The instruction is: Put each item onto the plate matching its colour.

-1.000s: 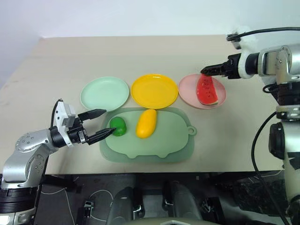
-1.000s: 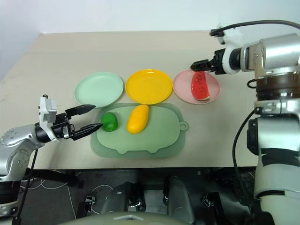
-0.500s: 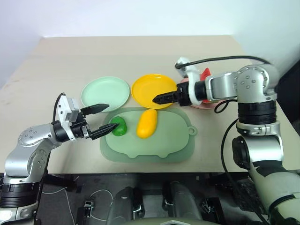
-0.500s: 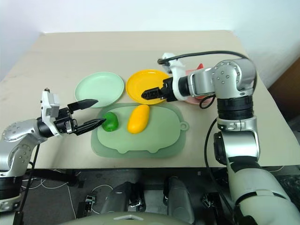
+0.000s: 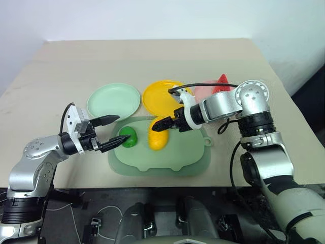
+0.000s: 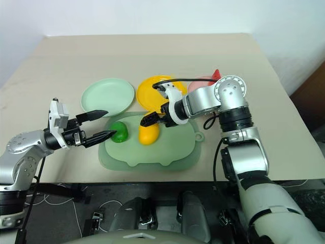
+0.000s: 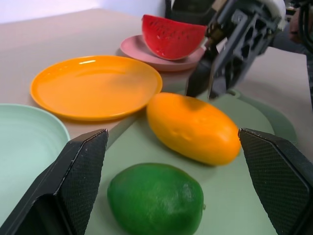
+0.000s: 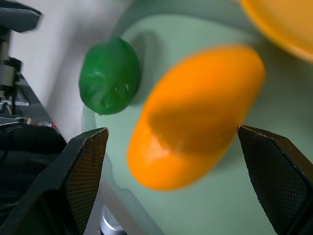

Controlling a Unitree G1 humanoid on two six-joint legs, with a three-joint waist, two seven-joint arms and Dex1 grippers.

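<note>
- Pink plate (image 5: 203,91) mostly hidden behind the right arm — just a sliver of rim visible in the head views.
- Watermelon wedge (image 5: 222,80) reduced to a red tip above that arm; right end hidden by the right gripper in the left wrist view.
- Yellow plate (image 5: 160,96) partly covered on its near right side by the right gripper (image 5: 163,124) and its cable.
- Mango (image 8: 195,115) blurred in the right wrist view — surface detail unreadable.
- Mint green plate (image 7: 29,147) cropped by the left wrist view's edge.
- Contact between right fingertips and mango impossible to judge.
</note>
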